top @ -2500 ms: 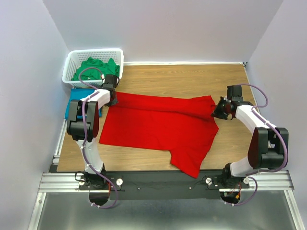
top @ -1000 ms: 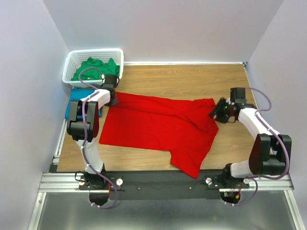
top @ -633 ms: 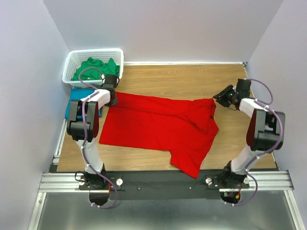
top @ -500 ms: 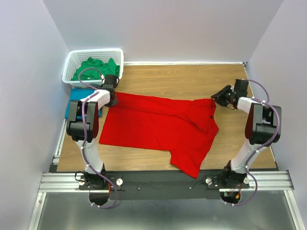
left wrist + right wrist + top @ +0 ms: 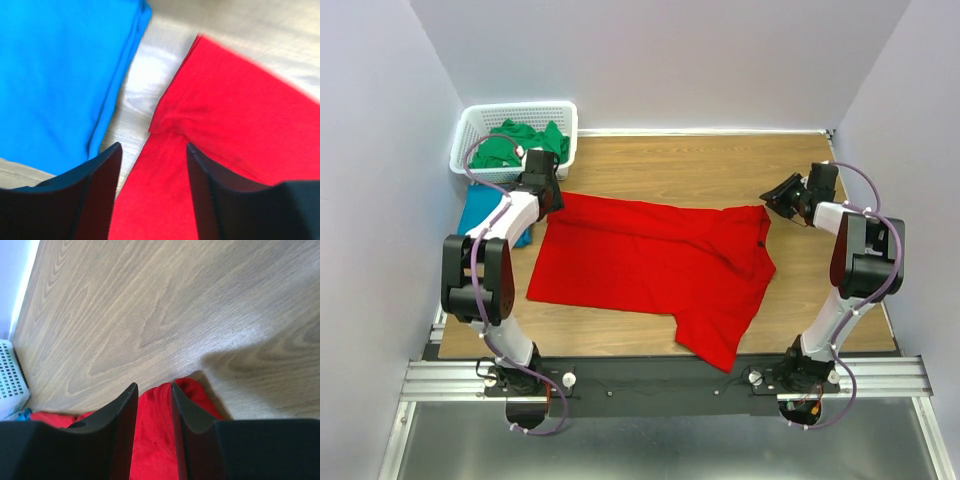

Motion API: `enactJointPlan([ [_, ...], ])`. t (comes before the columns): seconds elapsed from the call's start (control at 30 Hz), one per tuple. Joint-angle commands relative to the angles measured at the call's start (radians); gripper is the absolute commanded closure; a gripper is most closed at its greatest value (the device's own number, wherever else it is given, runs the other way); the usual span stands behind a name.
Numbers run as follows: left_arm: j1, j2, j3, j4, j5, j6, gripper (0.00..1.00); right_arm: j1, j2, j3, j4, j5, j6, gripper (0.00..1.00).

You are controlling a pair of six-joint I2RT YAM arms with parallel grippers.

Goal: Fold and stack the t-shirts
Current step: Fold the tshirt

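Note:
A bright red t-shirt lies spread across the table. My left gripper hovers over its far left corner with the jaws open; in the left wrist view the gripper has the red t-shirt lying loose under the gap, a pinched wrinkle just ahead. My right gripper is at the shirt's far right corner. In the right wrist view its narrow jaws are partly open over bunched red t-shirt cloth. A teal blue t-shirt lies folded left of the red one. A green t-shirt sits in the basket.
The white lattice basket stands at the far left corner, and its edge shows in the right wrist view. Bare wood runs behind the red shirt. Walls close in on the left, back and right.
My left gripper has opened and let go of the red shirt's corner, and its elbow has swung left. My right gripper moved towards the back right corner and its jaws opened partway over the cloth.

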Motion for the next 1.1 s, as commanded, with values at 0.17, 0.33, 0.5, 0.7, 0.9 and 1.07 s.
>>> enactJointPlan([
  [0.17,-0.02,0.044,0.08,0.056,0.088,-0.024,0.6,-0.002,0.075,0.037,0.035,-0.033,-0.035,0.66],
  [0.33,-0.022,0.162,0.111,0.102,0.123,-0.045,0.64,-0.002,0.1,0.043,0.037,-0.037,-0.041,0.66],
  [0.5,-0.02,0.237,0.131,0.117,0.106,-0.056,0.66,-0.002,0.114,0.043,0.038,-0.054,-0.035,0.68],
  [0.7,-0.02,0.305,0.138,0.11,0.091,-0.088,0.7,-0.008,0.088,0.023,0.04,-0.037,-0.034,0.85],
  [0.9,-0.019,0.31,0.123,0.093,0.066,-0.102,0.72,-0.032,0.028,-0.014,0.038,0.03,-0.026,0.99],
  [1.07,-0.017,0.294,0.1,0.088,0.066,-0.111,0.72,-0.051,-0.041,-0.049,0.037,0.085,-0.035,0.99],
])
